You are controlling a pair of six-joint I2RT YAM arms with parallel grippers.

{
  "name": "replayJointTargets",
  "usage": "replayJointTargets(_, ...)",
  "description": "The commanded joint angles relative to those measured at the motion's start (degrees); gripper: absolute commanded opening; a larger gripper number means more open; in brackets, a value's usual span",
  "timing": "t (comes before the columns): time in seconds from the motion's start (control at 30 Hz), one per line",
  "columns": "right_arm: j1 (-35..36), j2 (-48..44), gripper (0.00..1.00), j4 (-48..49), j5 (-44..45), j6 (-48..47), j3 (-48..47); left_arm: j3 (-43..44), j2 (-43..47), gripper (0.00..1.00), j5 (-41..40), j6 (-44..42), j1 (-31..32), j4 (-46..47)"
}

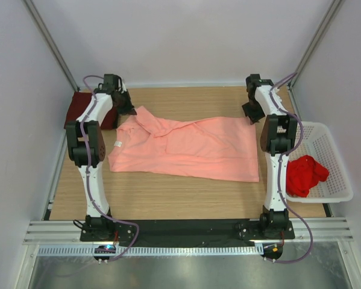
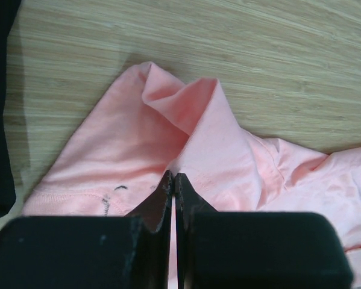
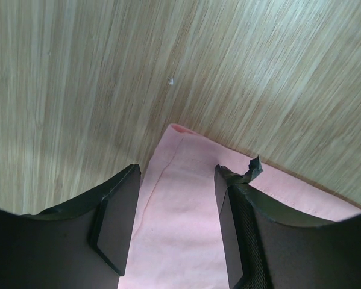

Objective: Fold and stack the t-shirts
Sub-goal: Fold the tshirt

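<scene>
The salmon-pink t-shirt (image 1: 192, 150) lies on the wood-grain bench (image 1: 168, 198), soft, matte and creased. Its long axis runs from the left edge to the right edge, with the neck end and its small white label (image 1: 117, 144) to the left and the straight hem to the right. A sleeve is rumpled into a peaked fold near the far-left corner.

The left gripper (image 2: 173, 183) is there with its fingers pressed together at the cloth (whether they catch any I cannot tell). The right gripper (image 3: 177, 180) is spread over the stitched far-right hem corner.

The dark maroon t-shirt (image 1: 78, 111) sits at the far-left corner. The bright red t-shirt (image 1: 307, 173) is bunched in the white perforated basket (image 1: 340, 180) by the right edge.
</scene>
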State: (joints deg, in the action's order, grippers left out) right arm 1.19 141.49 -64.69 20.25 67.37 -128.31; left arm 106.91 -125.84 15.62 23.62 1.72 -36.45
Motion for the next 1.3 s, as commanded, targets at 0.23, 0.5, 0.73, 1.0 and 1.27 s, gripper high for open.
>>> replayJointTargets(0.23,-2.9,0.3,0.59,0.9,0.4,3.2,-1.9,4.9,3.8,0.00,-1.9,1.3,-0.3,-6.4)
replayJointTargets(0.5,-3.1,3.0,0.54,0.3,-1.3,3.4,-2.6,4.6,4.4,0.00,-1.7,2.0,-0.3,-7.5)
replayJointTargets(0.73,-3.1,2.7,0.50,1.6,-2.9,2.8,-2.6,4.4,4.6,0.00,-1.5,2.3,-0.3,-7.6)
replayJointTargets(1.0,-3.2,1.2,0.13,1.9,-0.8,0.0,-2.6,5.2,4.6,0.00,-1.7,3.6,-0.3,-7.9)
replayJointTargets(1.27,-3.4,-3.8,0.01,6.7,2.2,-10.7,-1.1,11.2,5.3,0.00,-6.3,4.7,-1.1,-16.3)
